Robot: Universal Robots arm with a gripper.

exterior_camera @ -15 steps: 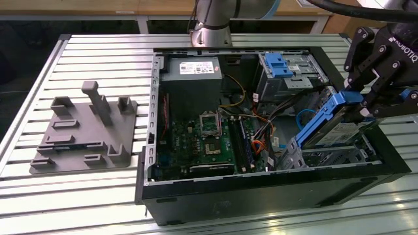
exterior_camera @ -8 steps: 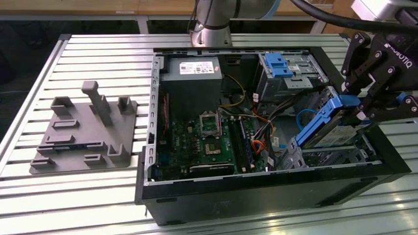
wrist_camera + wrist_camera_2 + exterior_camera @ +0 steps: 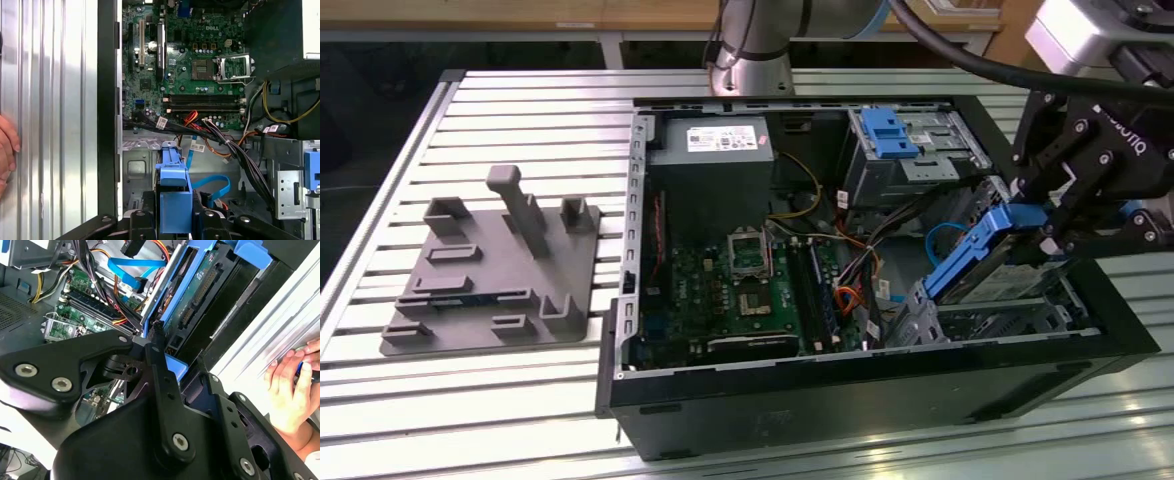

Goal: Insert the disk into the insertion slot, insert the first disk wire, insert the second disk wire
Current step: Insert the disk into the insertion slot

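The disk [image 3: 970, 258], a grey drive in a bright blue caddy, hangs tilted in the open computer case [image 3: 854, 385], its lower end at the mouth of the insertion slot [image 3: 994, 318], a silver perforated cage in the case's near corner on the exterior view's right. My gripper [image 3: 1037, 228] is shut on the caddy's upper end. In the first wrist view the blue caddy [image 3: 175, 192] sits between my black fingers [image 3: 210, 220]. In the second wrist view the disk [image 3: 200, 282] shows its connector edge. A blue flat cable [image 3: 216, 184] and a bundle of black wires [image 3: 235, 150] lie loose beside the cage.
A taller grey bay with a blue tab [image 3: 897, 135] stands behind the cage. The motherboard [image 3: 747, 290] and power supply [image 3: 710, 140] occupy the case's other side. A grey fixture plate [image 3: 494, 270] lies on the slatted table. A person's hand [image 3: 292, 390] rests just outside the case.
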